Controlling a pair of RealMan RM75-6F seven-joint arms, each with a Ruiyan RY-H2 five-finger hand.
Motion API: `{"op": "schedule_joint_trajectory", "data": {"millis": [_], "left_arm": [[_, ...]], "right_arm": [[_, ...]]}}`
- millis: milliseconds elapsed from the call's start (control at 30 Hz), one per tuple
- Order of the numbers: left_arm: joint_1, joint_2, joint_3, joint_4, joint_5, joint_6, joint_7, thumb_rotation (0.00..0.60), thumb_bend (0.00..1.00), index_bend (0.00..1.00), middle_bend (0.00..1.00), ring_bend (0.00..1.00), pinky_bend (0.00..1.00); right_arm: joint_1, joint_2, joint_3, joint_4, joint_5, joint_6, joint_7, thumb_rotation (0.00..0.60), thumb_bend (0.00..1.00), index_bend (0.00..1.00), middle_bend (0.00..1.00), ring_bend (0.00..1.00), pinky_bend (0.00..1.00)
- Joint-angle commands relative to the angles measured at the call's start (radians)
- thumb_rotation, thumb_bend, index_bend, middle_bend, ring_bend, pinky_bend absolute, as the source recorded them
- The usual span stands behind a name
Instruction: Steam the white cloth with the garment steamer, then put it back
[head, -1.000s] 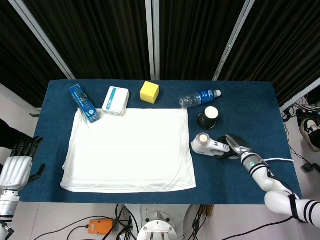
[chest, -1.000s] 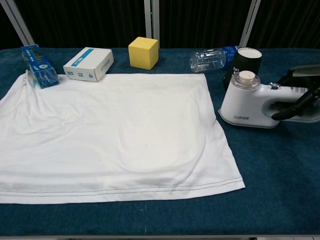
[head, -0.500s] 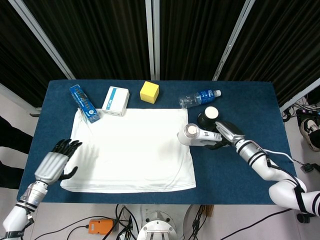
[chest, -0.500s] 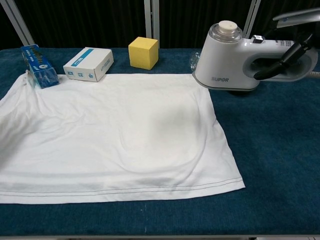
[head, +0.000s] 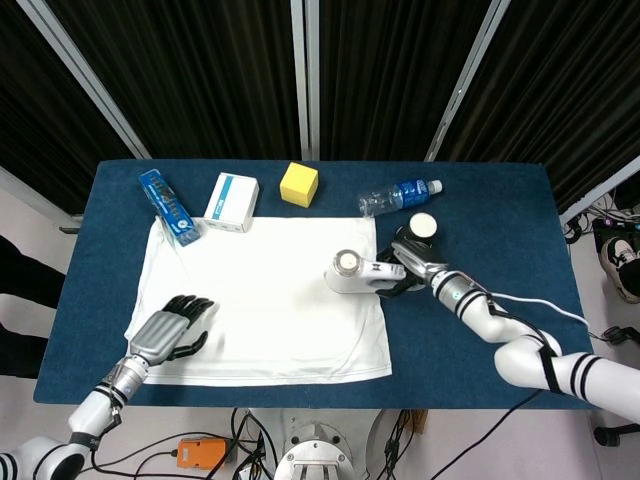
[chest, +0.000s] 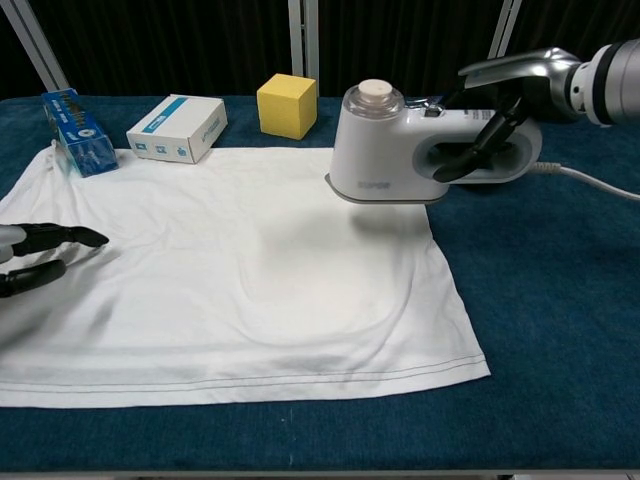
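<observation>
1. Right hand (chest: 505, 110): fingers (chest: 480, 150) wrapped through the handle of the garment steamer (chest: 400, 160), holding it just above the right edge of the white cloth (chest: 230, 270).
2. Left hand (head: 170, 330): fingers (head: 190, 305) spread, holding nothing, over the cloth's left portion.
3. Cloth lies flat on the blue surface (chest: 560, 330).
4. Yellow cube (chest: 287, 105) and white box (chest: 177, 127) sit beyond the cloth.
</observation>
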Motion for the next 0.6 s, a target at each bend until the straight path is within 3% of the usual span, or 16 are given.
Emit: {"op": "schedule_joint_trajectory", "data": {"millis": [33,400,600], "left_arm": [[-0.006,-0.019,0.001,0.006,-0.023,-0.009,0.020,0.000,0.37,0.07,0.06,0.00,0.00],[-0.017,-0.034,0.010,-0.004,-0.060,-0.006,0.078,0.000,0.37,0.07,0.06,0.00,0.00],[-0.021,-0.040,0.014,-0.007,-0.070,0.000,0.094,0.003,0.37,0.07,0.06,0.00,0.00]], "right_arm": [[0.037,-0.055,-0.014,0.042,0.036,-0.013,-0.042,0.600,0.35,0.97,0.90,0.94,0.77],[0.146,-0.214,-0.043,0.167,0.151,-0.048,-0.129,0.600,0.35,0.97,0.90,0.94,0.77],[0.178,-0.247,-0.057,0.171,0.163,-0.066,-0.157,0.600,0.35,0.97,0.90,0.94,0.77]]}}
